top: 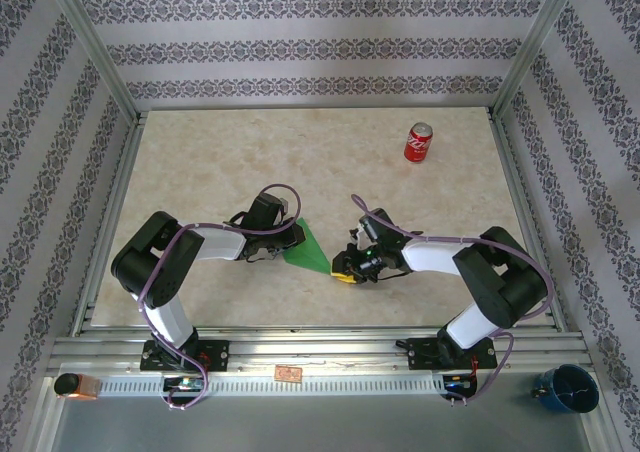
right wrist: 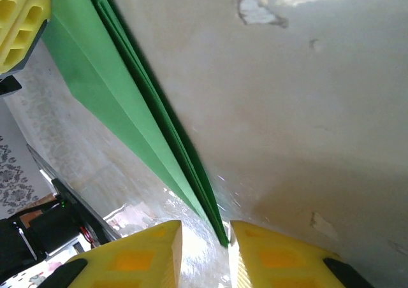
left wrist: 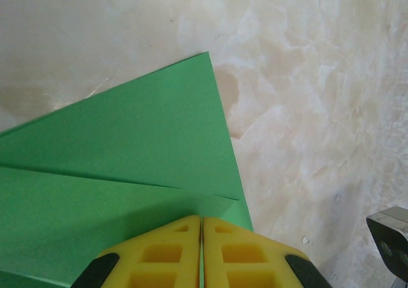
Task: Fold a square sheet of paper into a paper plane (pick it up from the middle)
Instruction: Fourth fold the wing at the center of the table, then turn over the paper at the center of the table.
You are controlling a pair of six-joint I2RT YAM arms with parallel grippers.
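Left end effector (left wrist: 201, 227) clamps layered green paper plane (left wrist: 127, 141); right end effector (right wrist: 205, 237), slightly parted, straddles tip.

Red soda can (top: 418, 143) — far right of the beige marbled tabletop (top: 220, 162). Blue cup (top: 566, 389) — near right corner, outside the aluminium frame (top: 320, 344). Patterned wallpaper (top: 300, 47) behind.

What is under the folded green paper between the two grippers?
The marbled table shows past the edges of the green paper. The patch directly beneath the paper is covered and cannot be checked.
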